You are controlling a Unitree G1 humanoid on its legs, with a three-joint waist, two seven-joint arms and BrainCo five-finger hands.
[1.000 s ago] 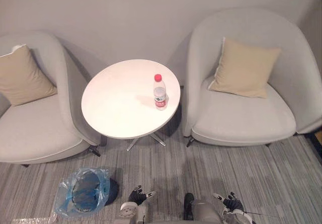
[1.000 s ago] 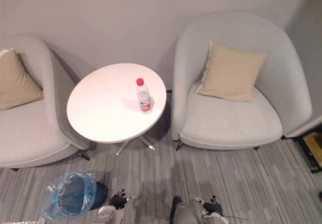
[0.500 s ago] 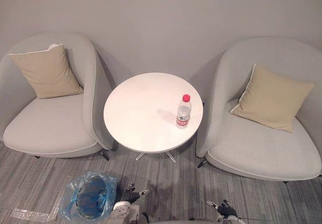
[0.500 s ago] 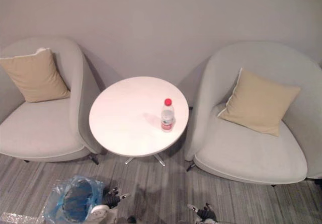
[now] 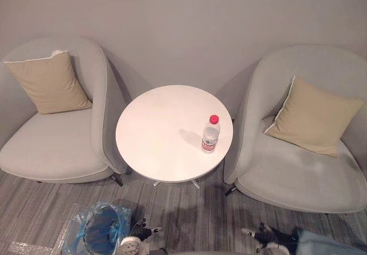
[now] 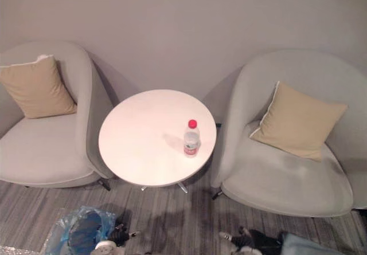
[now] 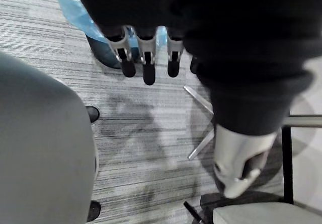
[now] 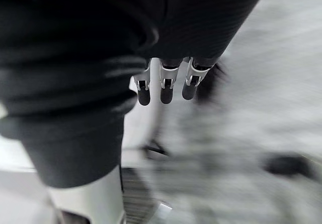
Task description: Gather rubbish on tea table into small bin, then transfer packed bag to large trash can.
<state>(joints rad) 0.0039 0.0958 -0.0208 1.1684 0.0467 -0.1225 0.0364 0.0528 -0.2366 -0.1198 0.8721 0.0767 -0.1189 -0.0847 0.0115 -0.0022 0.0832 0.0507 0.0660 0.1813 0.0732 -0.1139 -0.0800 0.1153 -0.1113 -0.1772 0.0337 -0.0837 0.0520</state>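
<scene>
The left hand (image 5: 140, 230) hangs low at the near edge of the scene, above the striped grey carpet (image 5: 189, 215). Its fingers (image 7: 144, 65) are straight and slightly apart, and they hold nothing. The right hand (image 5: 259, 232) hangs low on the near right, also over the carpet. Its fingers (image 8: 165, 88) are likewise straight, side by side, and empty.

Just left of the left hand, on the floor, stands the small bin (image 5: 104, 239), dark and round. It is lined with a blue bag (image 5: 79, 231) whose crumpled plastic spills over the rim. The bag also shows past the left hand's fingertips in the left wrist view.

Farther off, between the two armchairs, stands the round white desk (image 5: 160, 129). A clear plastic bottle (image 5: 210, 136) with a red cap stands upright on its right part, well apart from both hands and from the bin.

The left armchair (image 5: 51, 152) is pale grey and touches or nearly touches the desk's left edge. A tan cushion (image 5: 49, 83) leans against its back. The right armchair (image 5: 298, 175) sits close to the desk's right edge and carries a matching cushion (image 5: 314, 117), tilted on its corner. A plain grey wall (image 5: 183, 20) stands behind everything.
</scene>
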